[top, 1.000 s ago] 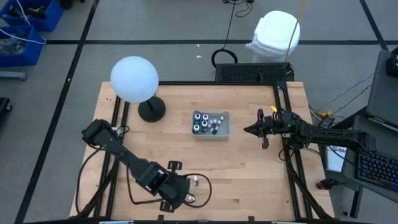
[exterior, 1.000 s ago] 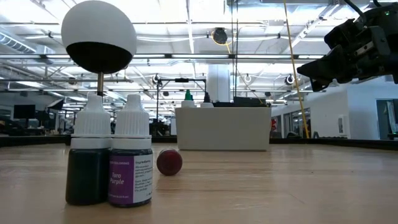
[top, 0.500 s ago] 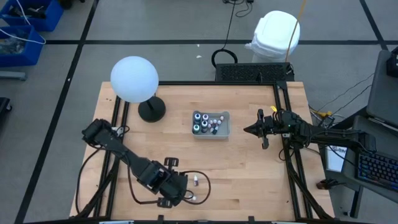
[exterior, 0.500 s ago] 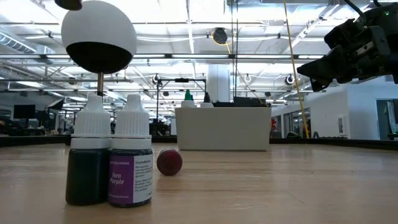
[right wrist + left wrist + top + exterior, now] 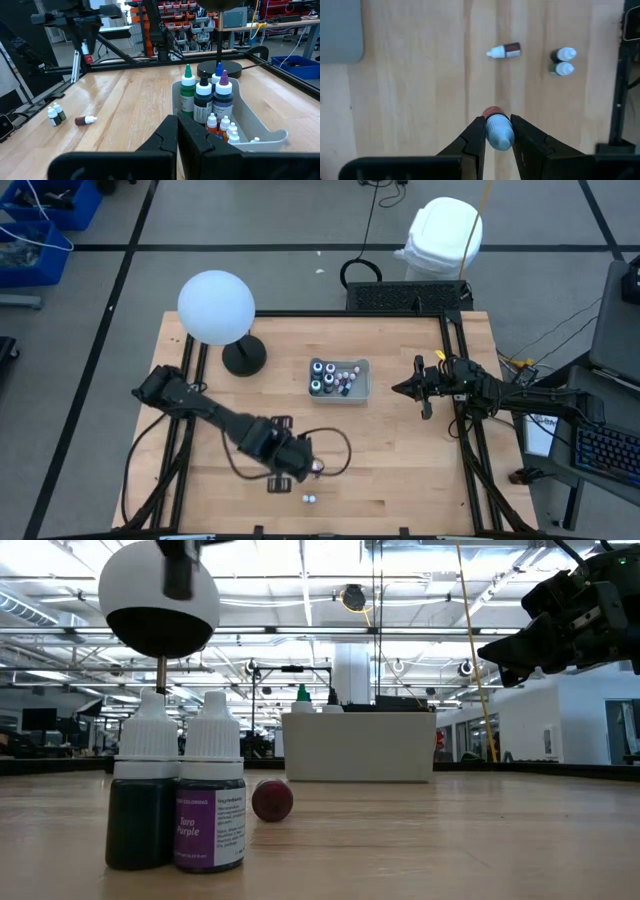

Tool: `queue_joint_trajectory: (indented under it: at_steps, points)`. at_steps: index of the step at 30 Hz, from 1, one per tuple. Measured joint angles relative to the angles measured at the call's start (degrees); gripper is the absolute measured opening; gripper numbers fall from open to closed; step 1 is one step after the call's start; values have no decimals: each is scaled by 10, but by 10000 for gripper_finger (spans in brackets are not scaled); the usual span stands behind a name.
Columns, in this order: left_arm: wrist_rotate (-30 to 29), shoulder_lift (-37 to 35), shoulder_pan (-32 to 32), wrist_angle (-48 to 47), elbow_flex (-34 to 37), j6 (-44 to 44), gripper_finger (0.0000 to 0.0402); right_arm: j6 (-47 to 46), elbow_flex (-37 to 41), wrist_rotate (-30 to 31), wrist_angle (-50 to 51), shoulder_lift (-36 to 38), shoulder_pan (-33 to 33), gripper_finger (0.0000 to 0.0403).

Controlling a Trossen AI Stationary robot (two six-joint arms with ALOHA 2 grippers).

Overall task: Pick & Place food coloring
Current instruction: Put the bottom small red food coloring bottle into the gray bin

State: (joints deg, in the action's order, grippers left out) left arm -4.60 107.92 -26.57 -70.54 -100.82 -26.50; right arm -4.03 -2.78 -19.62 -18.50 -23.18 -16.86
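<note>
My left gripper (image 5: pixel 498 134) hangs over the near middle of the table (image 5: pixel 420 470), shut on a small red food coloring bottle (image 5: pixel 492 111) with a white cap. To the right of it a brown bottle (image 5: pixel 504 50) lies on its side. Two white-capped bottles (image 5: pixel 562 61) stand upright side by side near the front edge (image 5: pixel 310 499). The grey tray (image 5: pixel 361 385) at mid-table holds several more bottles (image 5: pixel 210 102). My right gripper (image 5: pixel 398 390) waits shut, level, to the right of the tray. My left gripper pinches the red bottle at its white cap (image 5: pixel 498 131) between the two fingers. The fingers come from above, pointing down. The bottle hangs cap up below them, its red body (image 5: pixel 88 58) lifted clear of the table.
A white globe lamp (image 5: pixel 215 307) on a black round base (image 5: pixel 243 357) stands at the far left of the table. Black frame rails (image 5: pixel 465 450) run along the table's sides. Bare wood lies between the tray and the near edge.
My left gripper has swung away from the near edge, toward the tray, carrying the red bottle clear of the table and staying shut on it. The two standing bottles and the lying one have kept their places.
</note>
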Motion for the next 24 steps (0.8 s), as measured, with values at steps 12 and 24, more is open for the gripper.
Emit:
queue_joint_trajectory:
  at_steps: [12,24]
  points:
    - [16,0,104,9,0,137,81,0,0,0,8,0,0,0]
    - [18,1,201,29,0,253,81,0,0,0,11,0,0,0]
